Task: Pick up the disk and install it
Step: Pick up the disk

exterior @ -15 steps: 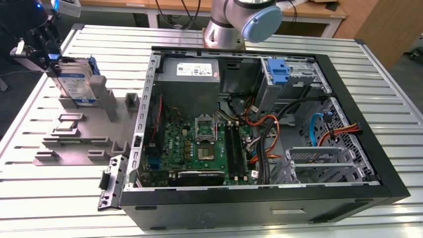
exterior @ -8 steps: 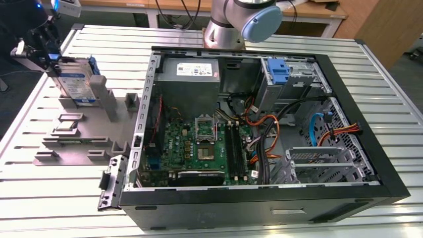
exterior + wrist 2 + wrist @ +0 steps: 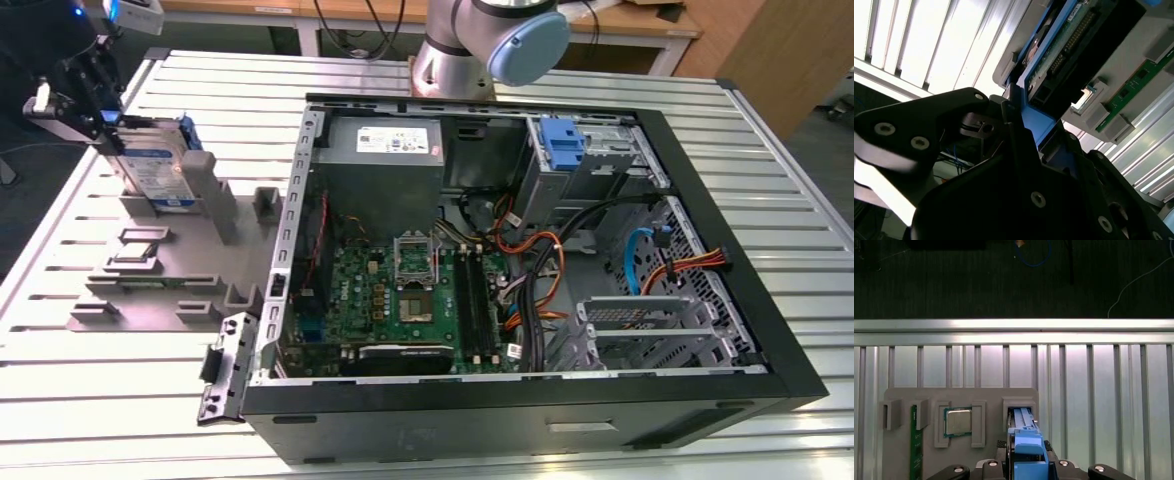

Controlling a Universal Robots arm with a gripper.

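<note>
The tool (image 3: 118, 128) gripped the disk (image 3: 158, 165) by its blue plastic frame. Flat and silver-grey, it stood upright directly beneath the tool, slotted into the grey moulded holder (image 3: 147, 270) on the ribbed metal tabletop (image 3: 80, 400).

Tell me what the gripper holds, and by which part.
The gripper clamps the disk by its blue carrier's top edge, standing in the grey fixture.

Lab, slatted metal table (image 3: 120, 420), robot arm (image 3: 514, 40)
</note>
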